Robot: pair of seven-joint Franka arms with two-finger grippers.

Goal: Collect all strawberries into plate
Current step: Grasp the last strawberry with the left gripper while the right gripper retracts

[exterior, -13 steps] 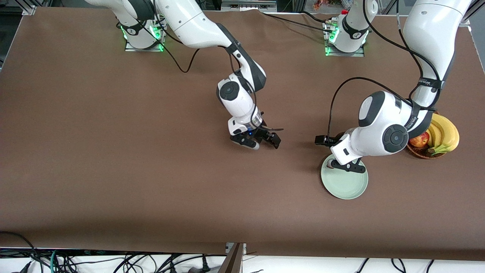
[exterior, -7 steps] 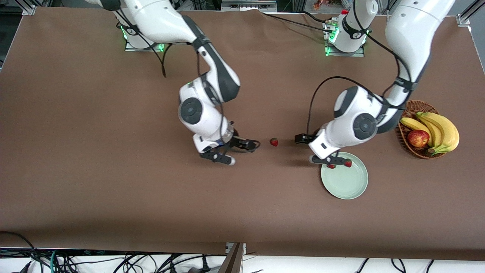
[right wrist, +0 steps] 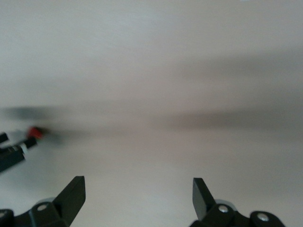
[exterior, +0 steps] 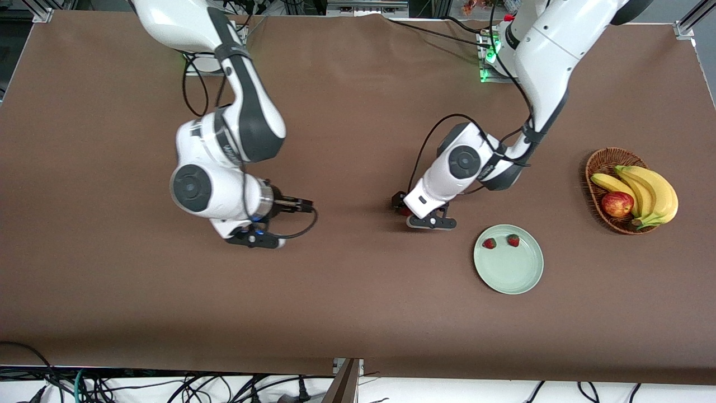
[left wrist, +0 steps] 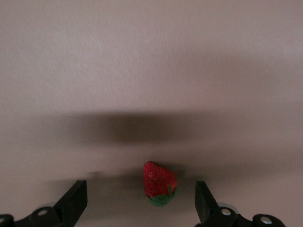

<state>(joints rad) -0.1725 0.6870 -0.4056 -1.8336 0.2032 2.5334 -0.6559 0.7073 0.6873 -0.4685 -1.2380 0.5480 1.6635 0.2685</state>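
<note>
Here the left gripper [left wrist: 139,208] hangs spread wide over a strawberry [left wrist: 159,184]; the right gripper [right wrist: 138,201] moves away, equally wide.

A single small red strawberry [left wrist: 159,183] with a green leafy cap lies on the plain brown table covering [left wrist: 151,61]; its green cap points toward the camera and its red tip away from it; the left gripper [left wrist: 140,208] hangs over it with its two black fingers [left wrist: 73,202] spread wide, one to each side of the berry; neither finger touches it, and a clear gap shows on both sides; a broad dark shadow [left wrist: 137,128] crosses the covering just past the berry's tip.
</note>
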